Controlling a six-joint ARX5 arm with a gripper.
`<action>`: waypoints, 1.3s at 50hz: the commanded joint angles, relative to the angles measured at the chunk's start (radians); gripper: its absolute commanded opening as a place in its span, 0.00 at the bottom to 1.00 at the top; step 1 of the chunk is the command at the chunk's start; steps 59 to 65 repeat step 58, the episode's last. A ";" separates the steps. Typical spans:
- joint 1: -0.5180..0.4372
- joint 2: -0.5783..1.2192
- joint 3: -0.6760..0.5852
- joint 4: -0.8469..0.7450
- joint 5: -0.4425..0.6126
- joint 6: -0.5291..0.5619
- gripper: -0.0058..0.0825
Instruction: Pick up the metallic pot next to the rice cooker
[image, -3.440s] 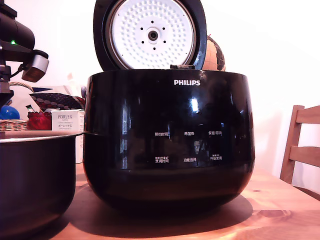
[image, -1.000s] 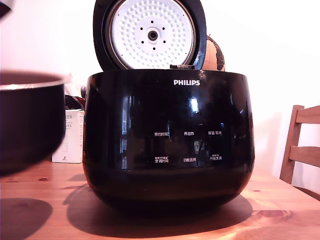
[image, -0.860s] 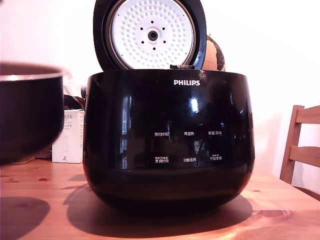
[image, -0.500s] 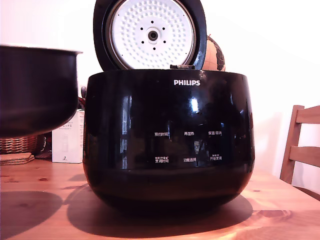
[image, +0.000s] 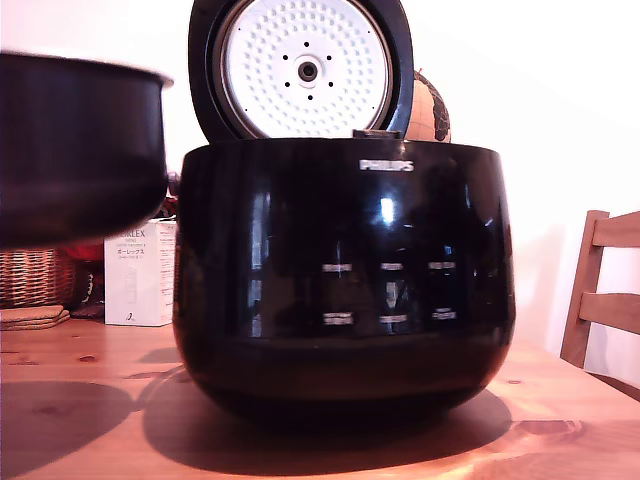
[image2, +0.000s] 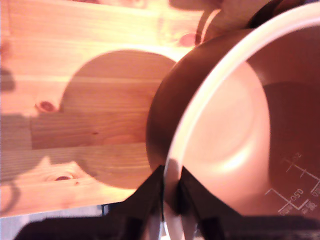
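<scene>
metallic pot (image: 75, 150) | airborne, clear of wooden table (image: 80, 400), at exterior view's left of rice cooker (image: 345, 280) | my gripper (image2: 171, 187) pinching its rim | pickup basically done, just hold.

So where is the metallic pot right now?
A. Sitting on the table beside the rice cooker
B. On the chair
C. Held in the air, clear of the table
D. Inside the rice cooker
C: the metallic pot hangs above the wooden table, its shadow below, and the gripper pinches its rim.
</scene>
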 joint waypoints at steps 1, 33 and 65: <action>-0.008 -0.029 0.074 0.021 0.054 -0.021 0.04; -0.010 -0.029 0.122 0.020 0.100 -0.021 0.04; -0.010 -0.030 0.187 0.020 0.065 -0.021 0.04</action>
